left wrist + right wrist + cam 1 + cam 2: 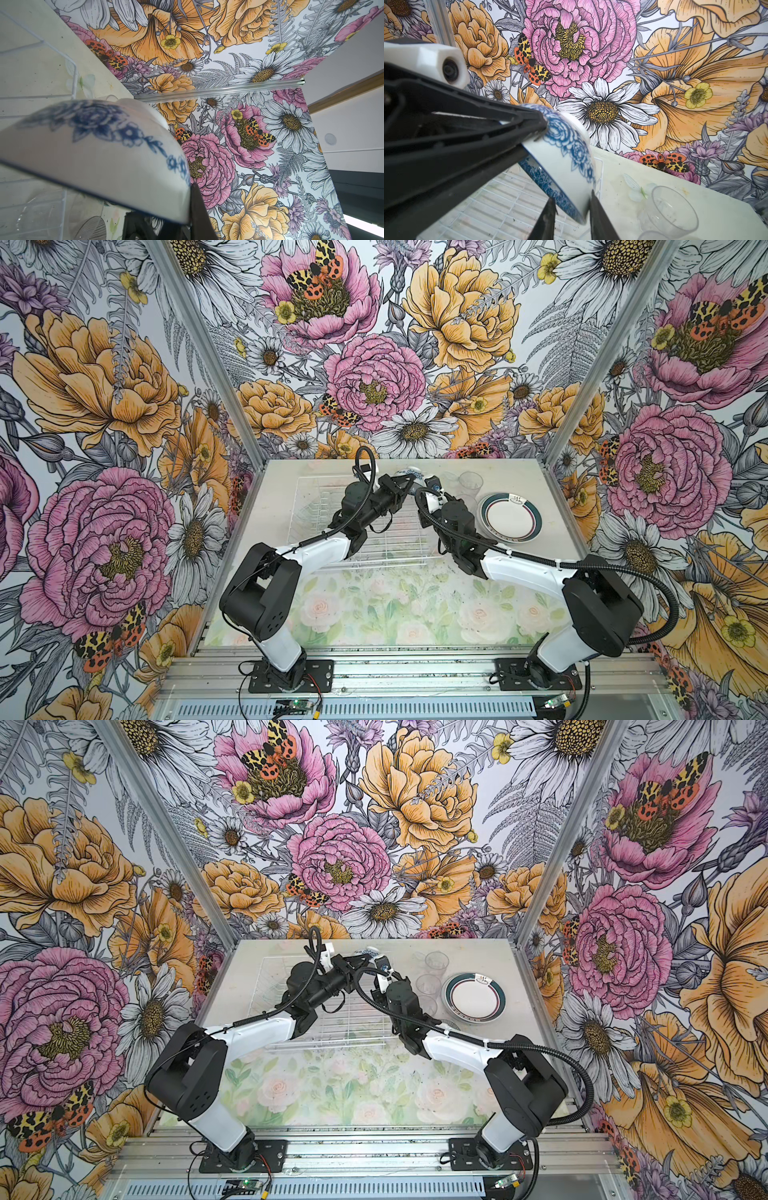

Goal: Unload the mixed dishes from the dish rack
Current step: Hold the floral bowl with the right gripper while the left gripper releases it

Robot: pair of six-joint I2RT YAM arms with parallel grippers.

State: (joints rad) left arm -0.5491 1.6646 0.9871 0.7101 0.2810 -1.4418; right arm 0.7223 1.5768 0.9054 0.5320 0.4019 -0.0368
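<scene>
Blue-and-white floral bowl [566,158] held tilted at rim by left gripper [406,486] over dish rack [316,497] far right edge; rim straddled narrowly by right gripper [571,196], contact possibly not made.

White links [320,549], black joints [259,597] — ribbed black cables [674,605], black base plates [322,674].

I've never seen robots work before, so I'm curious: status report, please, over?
Left claw shut on blue-and-white bowl, above dish rack. Right claw straddles its rim, grip unclear. Clear tumblers stand close by.
</scene>
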